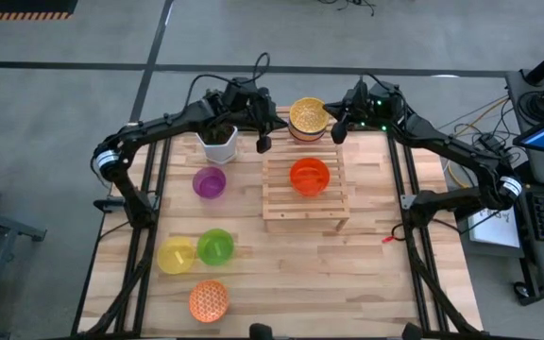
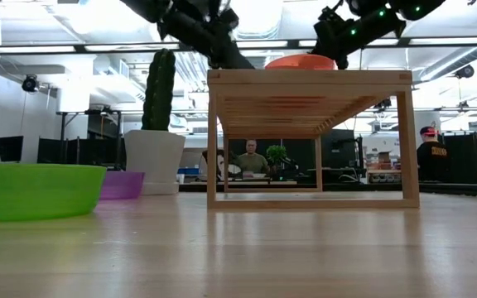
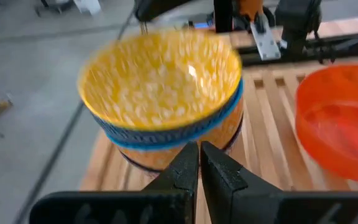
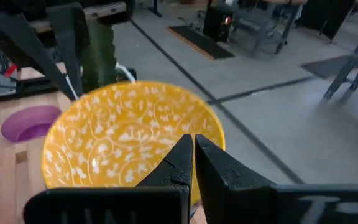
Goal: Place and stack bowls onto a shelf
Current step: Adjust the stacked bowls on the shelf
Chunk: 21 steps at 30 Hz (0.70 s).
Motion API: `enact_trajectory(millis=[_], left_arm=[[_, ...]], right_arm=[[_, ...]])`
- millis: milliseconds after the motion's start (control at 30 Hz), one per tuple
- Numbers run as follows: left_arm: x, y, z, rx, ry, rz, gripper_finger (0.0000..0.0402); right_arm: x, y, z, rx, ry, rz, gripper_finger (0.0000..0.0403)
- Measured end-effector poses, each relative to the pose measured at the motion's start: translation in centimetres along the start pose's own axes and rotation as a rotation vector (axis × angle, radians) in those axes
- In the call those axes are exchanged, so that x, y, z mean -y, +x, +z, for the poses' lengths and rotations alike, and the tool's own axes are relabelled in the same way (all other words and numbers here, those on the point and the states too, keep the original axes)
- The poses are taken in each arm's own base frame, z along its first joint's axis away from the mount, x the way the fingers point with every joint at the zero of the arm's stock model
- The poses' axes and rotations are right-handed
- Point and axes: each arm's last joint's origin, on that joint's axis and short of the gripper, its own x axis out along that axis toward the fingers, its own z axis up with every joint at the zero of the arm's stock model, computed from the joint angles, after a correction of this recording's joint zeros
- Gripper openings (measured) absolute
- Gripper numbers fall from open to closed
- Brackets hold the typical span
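Bowls remaining: yellow, green, purple and lattice bowl lie on the surface nearer the left gripper; both grippers' fingers together, empty; right gripper flanks the patterned stack on the shelf.

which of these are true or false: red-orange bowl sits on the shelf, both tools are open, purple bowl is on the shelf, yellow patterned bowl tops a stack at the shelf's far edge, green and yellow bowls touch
1. The red-orange bowl sits on the shelf. True.
2. Both tools are open. False: the left tool and the right tool are both shut.
3. The purple bowl is on the shelf. False: it is on the table, beside the cactus pot.
4. The yellow patterned bowl tops a stack at the shelf's far edge. True.
5. The green bowl and plain yellow bowl touch. True.
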Motion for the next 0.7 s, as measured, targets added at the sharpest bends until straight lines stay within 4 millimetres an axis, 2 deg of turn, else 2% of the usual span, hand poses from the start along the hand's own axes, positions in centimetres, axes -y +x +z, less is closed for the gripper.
enact_trajectory(millis=[167,333,500,700], left_arm=[[0.0,-1.2,1.0,0.055,0.036,0.023,0.0000],[-0.1,-1.0,1.2,0.075,0.044,0.031,0.0000],[-0.2,-0.5,0.9,0.068,0.042,0.028,0.0000],[-0.3,-0.1,0.7,0.069,0.042,0.029,0.0000]], right_arm=[[0.4,-0.1,0.5,0.016,-0.043,-0.109,0.0009],[1.4,1.1,-0.6,-0.034,-0.042,-0.157,0.0009],[2.0,2.2,-1.7,-0.065,-0.026,-0.082,0.0009],[1.9,2.4,-1.7,-0.060,-0.003,-0.037,0.0009]])
